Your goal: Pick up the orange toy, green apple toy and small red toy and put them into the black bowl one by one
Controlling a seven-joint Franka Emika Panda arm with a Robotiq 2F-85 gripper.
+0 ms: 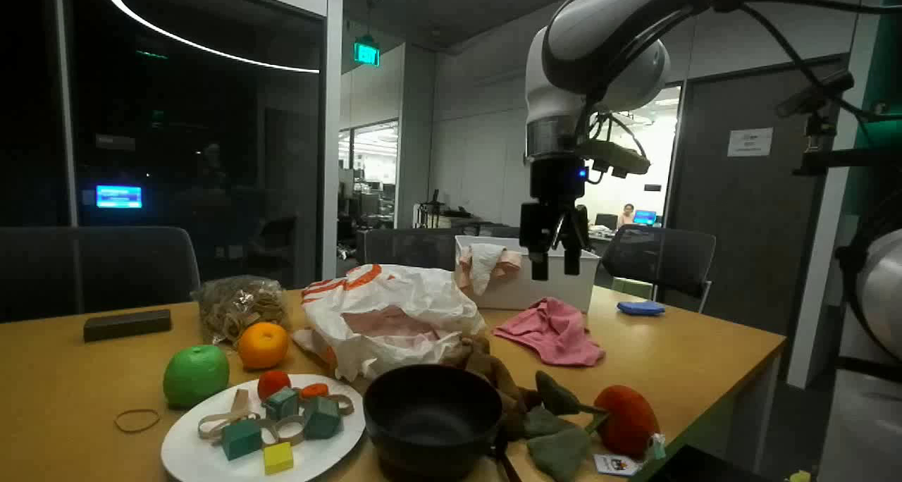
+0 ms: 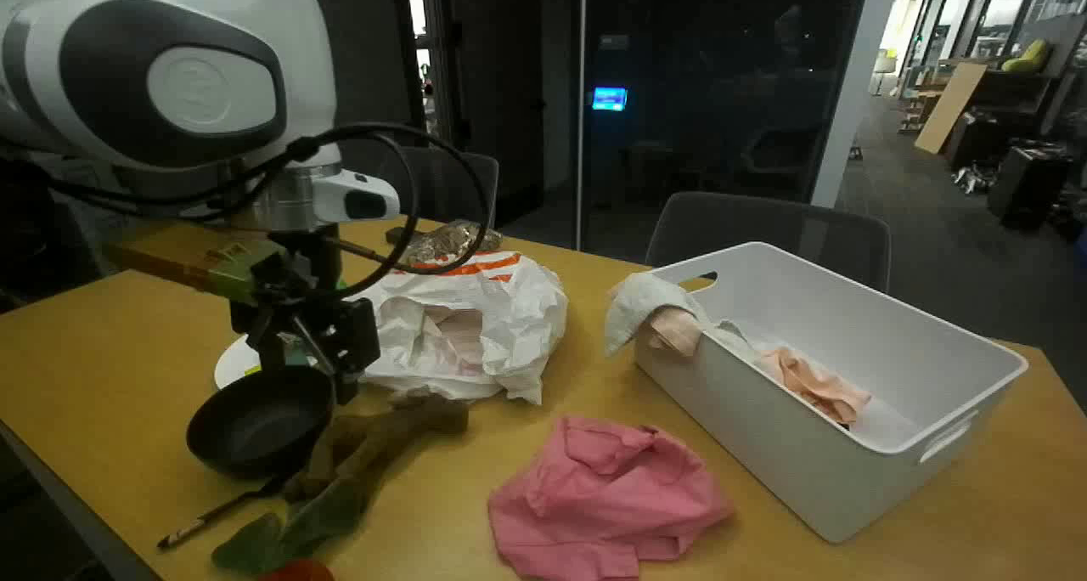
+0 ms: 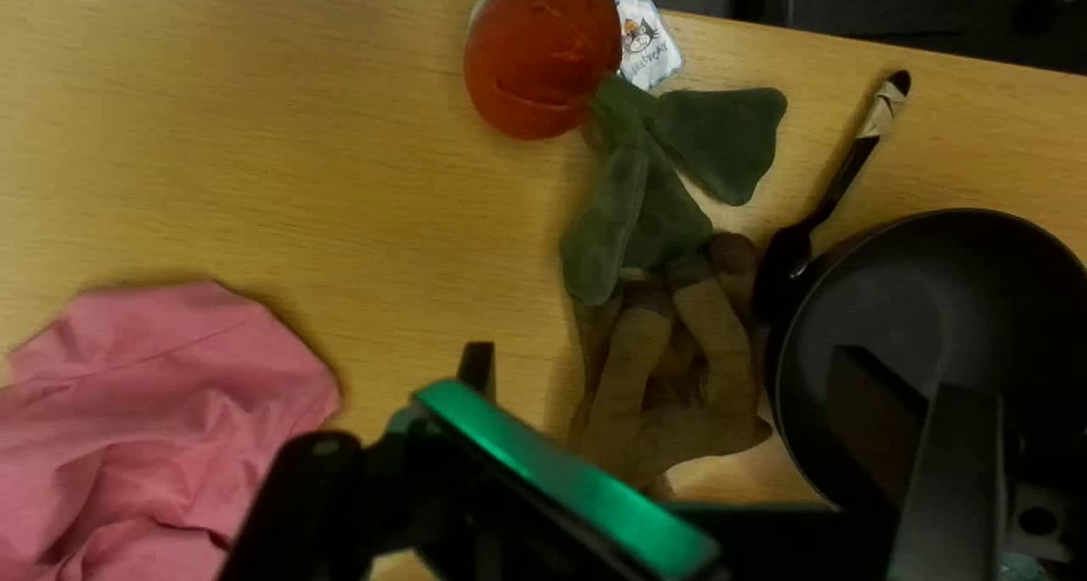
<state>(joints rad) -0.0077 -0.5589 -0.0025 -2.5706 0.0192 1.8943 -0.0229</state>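
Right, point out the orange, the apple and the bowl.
Orange (image 1: 263,346): in an exterior view, on the middle of its visible side.
Apple (image 1: 196,377): in an exterior view, on the middle of its visible side.
Bowl (image 2: 256,432): in an exterior view, on its inner surface.

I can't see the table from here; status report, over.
Gripper open, nothing held. Orange toy, green apple toy on table, outside black bowl. Small red toy on white plate; teal block close by may hinder the grasp.

The wrist view's right edge cuts off the black bowl (image 3: 951,318), its left the pink cloth (image 3: 170,411).
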